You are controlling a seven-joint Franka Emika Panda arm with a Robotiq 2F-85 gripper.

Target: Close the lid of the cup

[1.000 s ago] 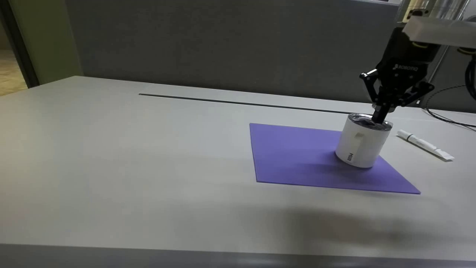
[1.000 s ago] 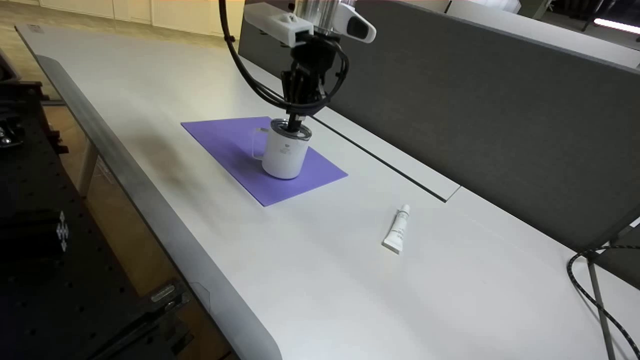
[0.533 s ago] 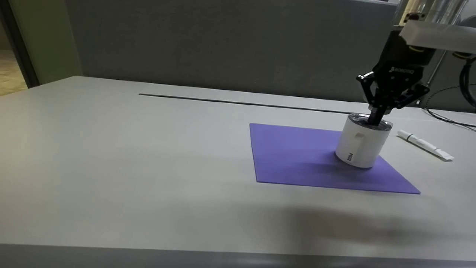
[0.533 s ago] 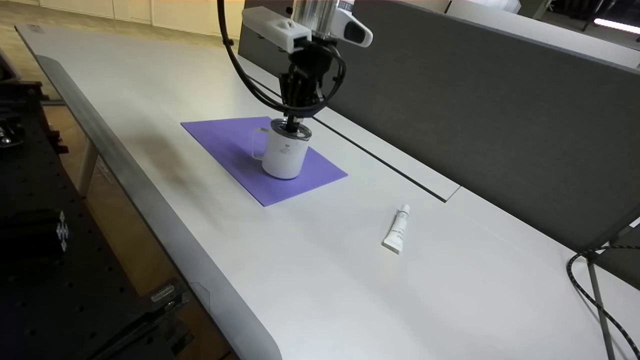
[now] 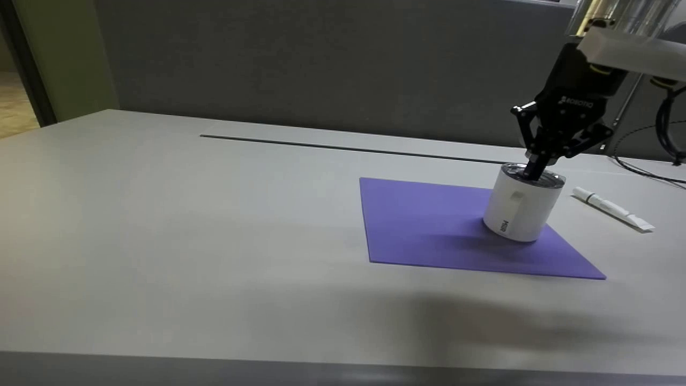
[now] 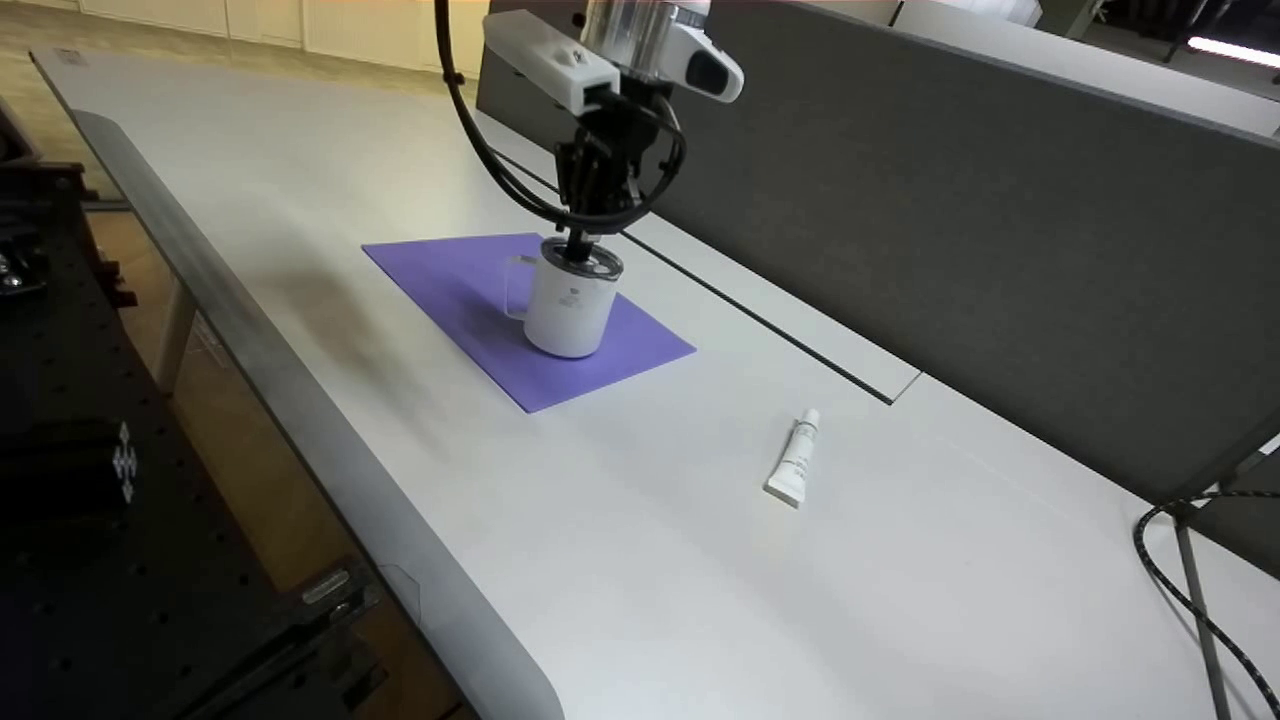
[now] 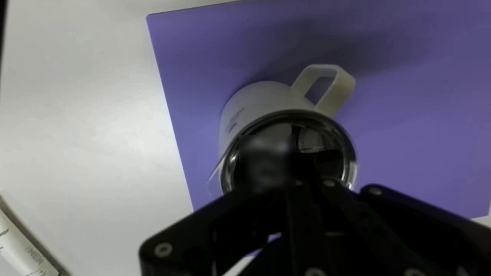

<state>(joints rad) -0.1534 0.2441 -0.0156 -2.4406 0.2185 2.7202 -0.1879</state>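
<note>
The white cup stands upright on a purple mat, its handle to the left in an exterior view. The round grey-silver lid sits on the cup's top and also shows in the wrist view. My gripper points down, its fingers together, with the tips at the lid's top inside the rim; it shows the same in an exterior view. Nothing is visible between the fingers. In the wrist view the gripper hides part of the lid, and the fingertips are too dark to make out. The lid's opening is not clear.
The purple mat lies flat under the cup. A white tube lies on the table beside the mat, also in an exterior view and the wrist view. A grey partition runs along the table's back.
My shut gripper has slid a short way to the left across the lid in both exterior views. The cup, mat and tube have not moved.
</note>
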